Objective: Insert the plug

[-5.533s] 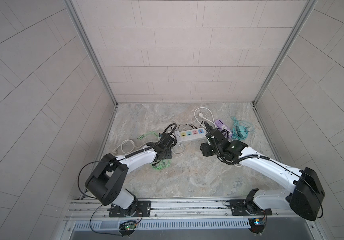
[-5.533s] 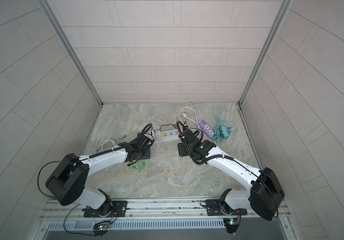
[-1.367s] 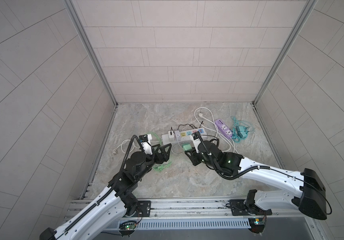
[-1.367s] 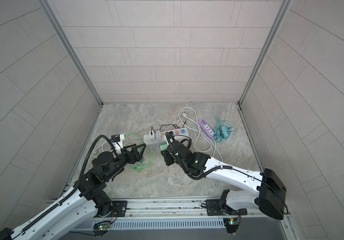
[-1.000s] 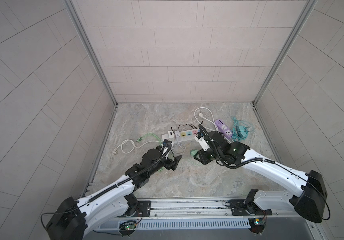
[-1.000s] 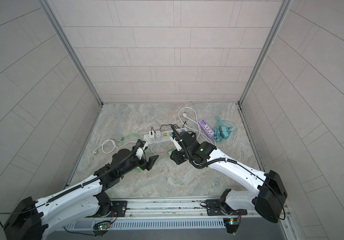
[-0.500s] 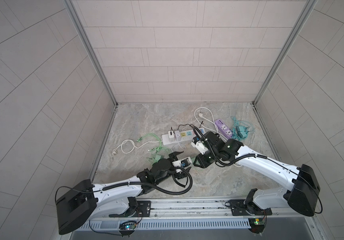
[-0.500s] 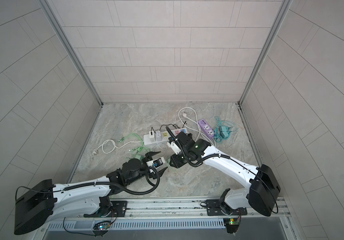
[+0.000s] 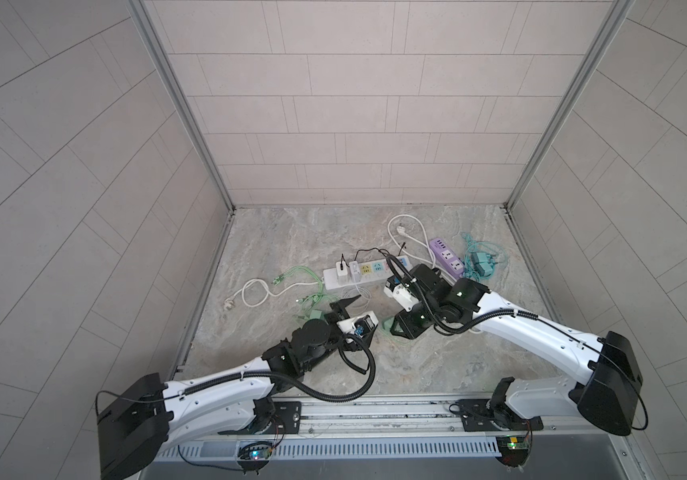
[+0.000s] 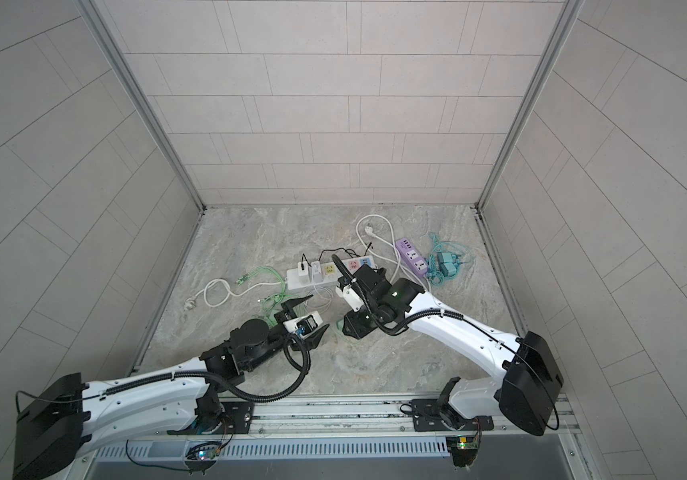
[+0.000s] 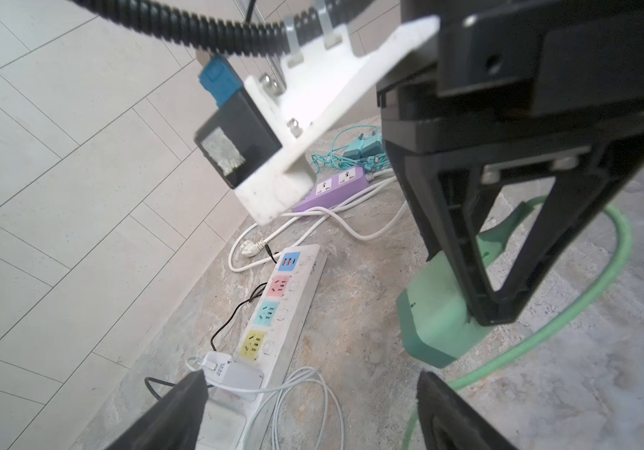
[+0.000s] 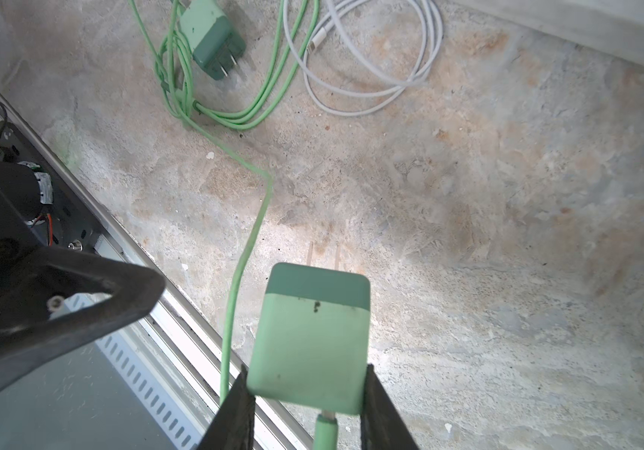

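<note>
While the left fingers [image 11: 174, 413] stand spread, the right fingers [image 12: 384, 413] pinch the green plug [image 12: 312, 339].

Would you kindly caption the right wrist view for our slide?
Right gripper grips a green charger; a second charger lies beyond.

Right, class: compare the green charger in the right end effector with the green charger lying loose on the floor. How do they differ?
The held charger is clamped in the right end effector; the loose charger lies free on the floor. The held charger is held on end; the loose charger lies flat, prongs showing clearly. Both are two-tone green.
</note>
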